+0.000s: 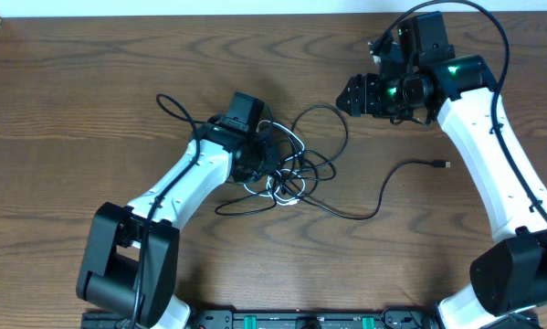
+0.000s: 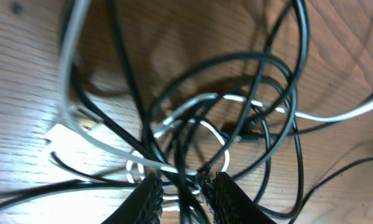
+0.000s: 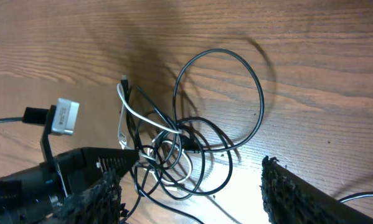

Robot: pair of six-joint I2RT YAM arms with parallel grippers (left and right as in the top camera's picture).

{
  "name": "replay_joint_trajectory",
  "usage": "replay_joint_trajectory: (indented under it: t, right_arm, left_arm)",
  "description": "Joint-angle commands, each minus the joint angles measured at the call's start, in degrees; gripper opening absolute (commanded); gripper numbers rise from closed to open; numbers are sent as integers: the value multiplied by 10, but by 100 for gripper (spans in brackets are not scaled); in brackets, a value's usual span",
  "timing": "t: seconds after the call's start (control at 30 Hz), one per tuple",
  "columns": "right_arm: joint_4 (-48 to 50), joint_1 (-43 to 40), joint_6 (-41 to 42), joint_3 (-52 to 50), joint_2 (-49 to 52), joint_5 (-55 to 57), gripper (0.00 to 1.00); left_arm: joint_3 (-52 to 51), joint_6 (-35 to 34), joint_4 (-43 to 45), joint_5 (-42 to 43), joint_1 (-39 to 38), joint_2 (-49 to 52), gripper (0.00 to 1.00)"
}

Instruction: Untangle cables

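The cables lie as a knotted bundle of thin black and white cords at the table's middle, with one black loop spreading back and a long black tail ending in a small plug to the right. My left gripper is down in the bundle's left side. In the left wrist view its fingers stand close together with black and white strands between them. My right gripper hovers open behind and to the right of the knot; in its wrist view the cables lie below the wide-apart fingers.
A white plug end rests on the wood left of the knot. A thin black loop lies beside the left arm. The table's far edge runs along the top, with a pale wall beyond.
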Motion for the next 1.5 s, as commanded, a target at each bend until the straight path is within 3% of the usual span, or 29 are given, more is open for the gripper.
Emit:
replay_joint_trajectory:
  t: [0.0, 0.23, 0.3, 0.5, 0.67, 0.83, 1.07, 1.37, 1.47]
  right_arm:
    - [-2, -3, -11, -4, 4, 3, 69]
    - [-11, -3, -15, -4, 4, 3, 69]
    - [-12, -2, -15, -4, 4, 3, 69]
    - [-14, -1, -16, -4, 4, 2, 69]
    - [-16, 6, -69, -4, 4, -58, 68]
    - [-18, 44, -106, -6, 4, -77, 68]
    - [-18, 103, -92, -9, 4, -70, 66]
    - [-4, 125, -65, -22, 4, -43, 64]
    - [4, 129, -69, -23, 4, -41, 64]
  left_arm:
    - [5, -9, 3, 6, -2, 3, 28]
    - [5, -9, 3, 2, -2, 3, 20]
    - [5, -9, 3, 0, -2, 3, 8]
    - [5, -8, 5, -31, -2, 3, 8]
    - [7, -7, 28, -32, 0, -2, 8]
    - [27, 5, 35, -32, 0, -32, 7]
    - [35, 3, 65, -33, 2, -79, 8]
    - [35, -129, 97, -35, 50, -82, 8]
    - [35, -142, 110, -32, 52, -82, 7]
